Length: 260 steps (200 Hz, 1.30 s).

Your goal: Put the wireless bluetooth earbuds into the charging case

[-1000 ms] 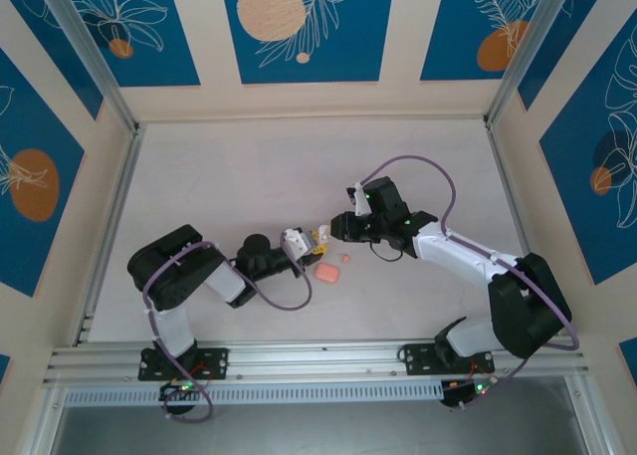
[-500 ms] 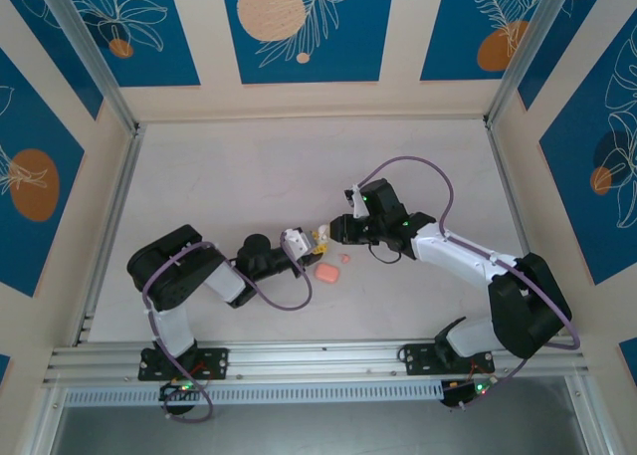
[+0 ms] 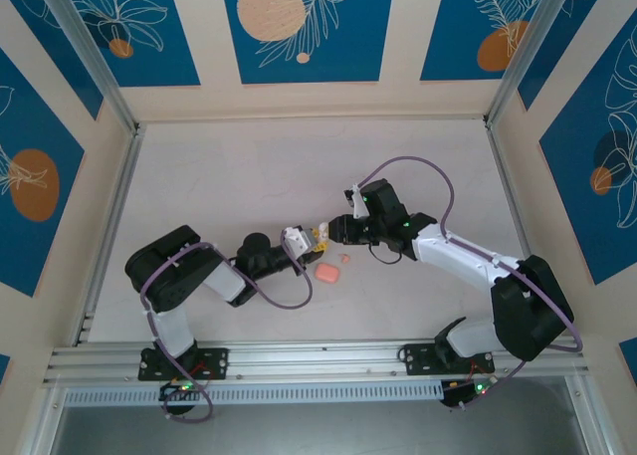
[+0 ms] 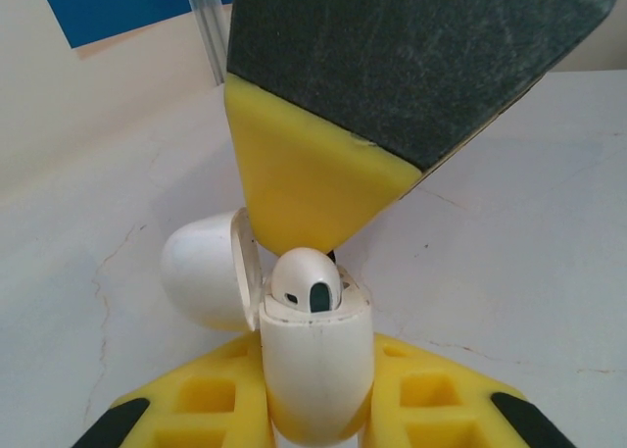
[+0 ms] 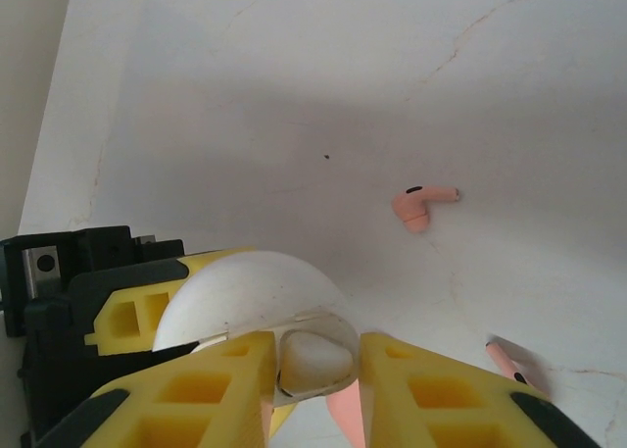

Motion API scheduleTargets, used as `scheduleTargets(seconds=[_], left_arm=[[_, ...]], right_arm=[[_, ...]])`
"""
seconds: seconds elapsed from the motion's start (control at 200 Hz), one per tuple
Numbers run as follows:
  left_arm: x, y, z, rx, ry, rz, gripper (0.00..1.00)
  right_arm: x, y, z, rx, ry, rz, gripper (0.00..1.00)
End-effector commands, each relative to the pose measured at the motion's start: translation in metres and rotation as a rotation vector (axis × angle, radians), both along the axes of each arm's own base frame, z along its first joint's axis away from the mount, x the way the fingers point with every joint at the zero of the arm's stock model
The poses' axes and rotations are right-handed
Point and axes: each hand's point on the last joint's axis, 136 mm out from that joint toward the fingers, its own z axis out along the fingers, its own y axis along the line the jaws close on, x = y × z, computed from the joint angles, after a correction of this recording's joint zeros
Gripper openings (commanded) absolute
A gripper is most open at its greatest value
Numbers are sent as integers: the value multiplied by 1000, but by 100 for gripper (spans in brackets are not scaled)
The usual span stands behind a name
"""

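Left pincer (image 4: pixel 318 419) is clamped on the white charging case (image 4: pixel 315 365), holding it upright with the lid (image 4: pixel 201 276) swung open to one side, and a white earbud (image 4: pixel 304 279) sits in its mouth! Right pincer (image 5: pixel 315 394) is right on top, yellow fingers (image 4: pixel 313 193) a little apart either side of that earbud; whether they press it, I cannot tell. One black-padded finger blocks the view beyond the case. On the pale, hairline-cracked worktop (image 3: pixel 249 176) a pink earbud (image 5: pixel 421 208) lies loose, with a pink case (image 3: pixel 326 273) just beside it, both apart from the pincers. Another pink piece (image 5: pixel 507 358) peeps past a finger, too hidden to name. Purple cables (image 3: pixel 438 181) loop over the arms, and blue leaf-patterned wall panels (image 3: pixel 304 22) ring the scene.
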Motion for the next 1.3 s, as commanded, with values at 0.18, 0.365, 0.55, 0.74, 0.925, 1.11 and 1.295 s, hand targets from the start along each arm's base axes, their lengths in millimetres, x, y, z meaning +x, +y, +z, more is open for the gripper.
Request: scheduleTargets(seconds=[0.18, 0.365, 0.55, 0.74, 0.925, 1.11, 1.295], left_arm=[[0, -6, 29, -63, -70, -13, 20], [-4, -8, 33, -73, -70, -32, 20], [-8, -10, 40, -103, -50, -58, 20], [-15, -13, 55, -156, -19, -99, 20], [-22, -15, 68, -198, -3, -142, 21], [-29, -19, 80, -233, 19, -206, 20], [-40, -24, 88, -250, 35, -284, 21]], right_arm=[[-1, -3, 27, 61, -52, 0, 38], [1, -13, 49, 126, -78, 5, 40], [3, -24, 63, 203, -76, 59, 43], [3, -39, 82, 250, -155, 107, 45], [-4, -56, 106, 269, -319, 157, 50], [-21, -65, 122, 238, -537, 280, 57], [-41, -67, 129, 166, -749, 409, 70]])
